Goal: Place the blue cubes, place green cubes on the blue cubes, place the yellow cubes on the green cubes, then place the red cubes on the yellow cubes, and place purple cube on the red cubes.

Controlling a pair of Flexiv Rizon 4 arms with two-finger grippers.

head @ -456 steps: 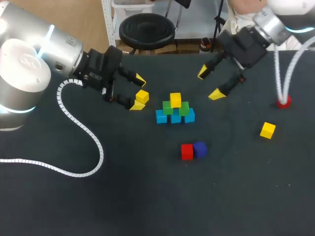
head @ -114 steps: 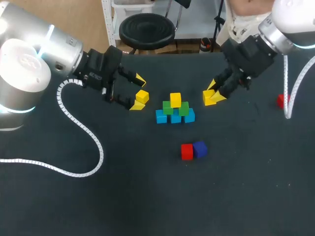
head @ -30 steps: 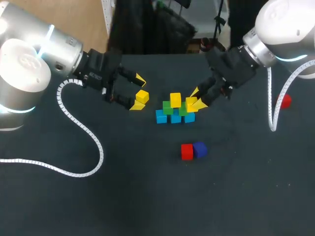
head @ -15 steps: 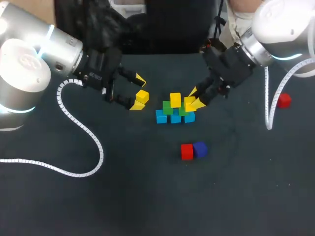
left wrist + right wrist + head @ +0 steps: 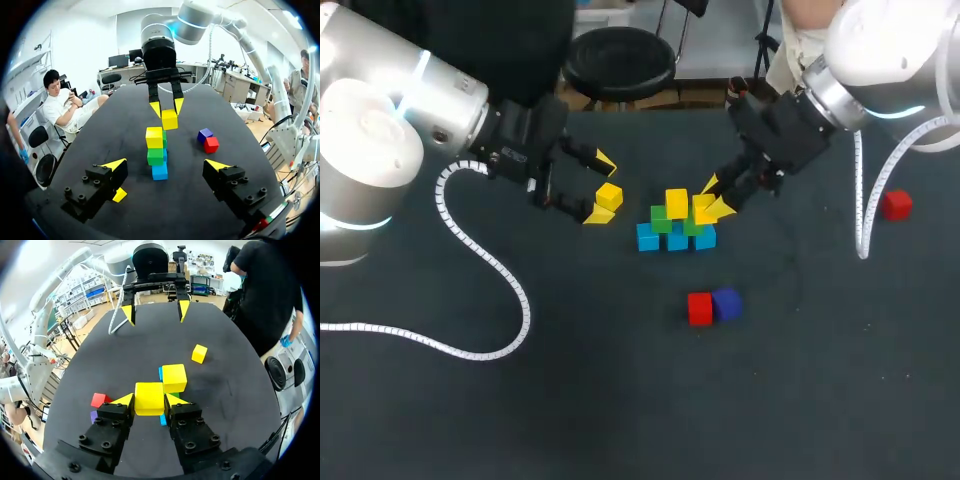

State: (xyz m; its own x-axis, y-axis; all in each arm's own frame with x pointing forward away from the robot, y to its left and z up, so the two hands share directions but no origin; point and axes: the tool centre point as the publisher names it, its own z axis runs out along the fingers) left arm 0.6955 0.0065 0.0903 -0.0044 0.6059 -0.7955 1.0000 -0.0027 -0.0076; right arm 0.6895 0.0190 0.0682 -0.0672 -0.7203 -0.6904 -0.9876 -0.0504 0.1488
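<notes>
Pinching the held yellow cube (image 5: 149,397) between both fingers, the right claw (image 5: 714,199) hangs in the upper middle of the frame. It is over the right side of a stack of blue cubes (image 5: 647,238), green cubes (image 5: 661,220) and a stacked yellow cube (image 5: 676,202); whether the held one touches the green beneath is unclear. The left claw (image 5: 601,188) is spread at upper left, a loose yellow cube (image 5: 609,196) beside one finger. A red cube (image 5: 699,309) and the purple cube (image 5: 726,303) touch below the stack.
</notes>
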